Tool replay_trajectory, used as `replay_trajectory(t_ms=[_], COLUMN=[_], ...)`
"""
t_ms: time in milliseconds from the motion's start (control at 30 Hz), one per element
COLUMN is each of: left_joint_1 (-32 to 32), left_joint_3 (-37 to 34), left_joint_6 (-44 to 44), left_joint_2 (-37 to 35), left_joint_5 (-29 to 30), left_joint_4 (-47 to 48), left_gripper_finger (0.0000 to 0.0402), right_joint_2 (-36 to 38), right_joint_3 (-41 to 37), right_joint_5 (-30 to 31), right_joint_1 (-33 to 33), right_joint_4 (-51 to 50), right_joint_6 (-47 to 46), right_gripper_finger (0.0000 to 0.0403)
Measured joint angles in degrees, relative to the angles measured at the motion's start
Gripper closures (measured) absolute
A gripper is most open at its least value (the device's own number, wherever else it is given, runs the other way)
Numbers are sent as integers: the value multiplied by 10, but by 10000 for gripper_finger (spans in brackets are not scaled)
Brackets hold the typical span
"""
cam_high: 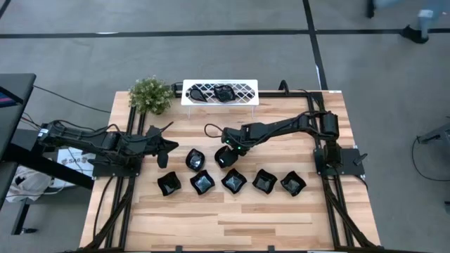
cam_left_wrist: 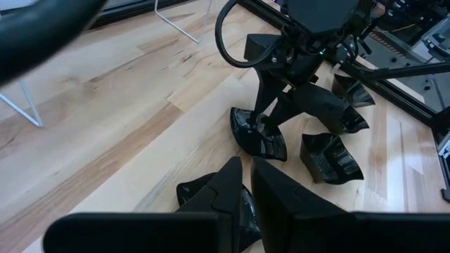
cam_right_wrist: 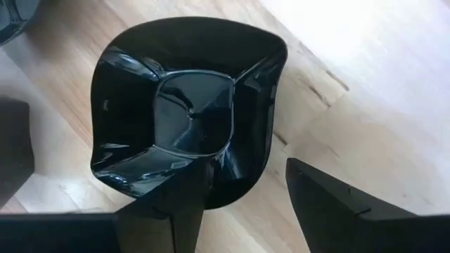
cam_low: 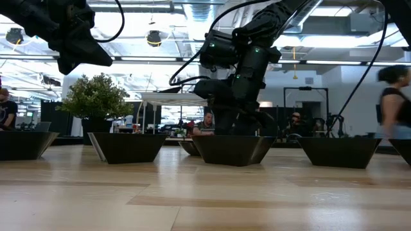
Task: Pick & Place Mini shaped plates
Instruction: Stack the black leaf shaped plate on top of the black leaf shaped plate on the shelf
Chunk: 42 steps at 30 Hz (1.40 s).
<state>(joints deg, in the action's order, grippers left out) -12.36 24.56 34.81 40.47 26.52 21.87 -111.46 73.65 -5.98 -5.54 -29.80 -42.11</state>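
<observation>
1. Mini shaped plates (cam_high: 231, 181) lie in a loose row mid-table; two more sit on the white rack (cam_high: 246, 92) at the far edge.
2. The right gripper (cam_high: 226, 156) stands spread wide over one wavy-edged square plate (cam_right_wrist: 184, 105), one finger inside its rim and one outside. It is not yet gripped.
3. Closing on the glossy slanted wall could squeeze the plate out sideways.
4. A skid could knock the neighbouring plate (cam_high: 195, 159) just beside it.
5. The left gripper (cam_high: 166, 146), clenched and empty, hovers near; a wide lift path could meet it.
</observation>
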Motion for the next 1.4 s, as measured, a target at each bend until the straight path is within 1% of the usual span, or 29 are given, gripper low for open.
replay_trajectory(t_ms=[200, 367, 633, 767, 1200, 1400], left_joint_1=[0, 0, 0, 0, 0, 0], left_joint_3=[0, 0, 0, 0, 0, 0], left_joint_6=[0, 0, 0, 0, -1, 0], left_joint_2=[0, 0, 0, 0, 0, 0], left_joint_5=[0, 0, 0, 0, 0, 0], left_joint_4=[0, 0, 0, 0, 0, 0], left_gripper_finger=[368, 368, 368, 368, 368, 368], right_joint_2=[0, 0, 0, 2, 2, 11], right_joint_3=[0, 0, 0, 0, 0, 34], right_joint_5=[2, 7, 29, 31, 32, 33], right_joint_1=[0, 0, 1, 1, -2, -2], right_joint_4=[1, 2, 3, 5, 4, 0], right_joint_6=[-27, -44, -51, -51, -42, -9], right_gripper_finger=[251, 295, 364, 396, 401, 401])
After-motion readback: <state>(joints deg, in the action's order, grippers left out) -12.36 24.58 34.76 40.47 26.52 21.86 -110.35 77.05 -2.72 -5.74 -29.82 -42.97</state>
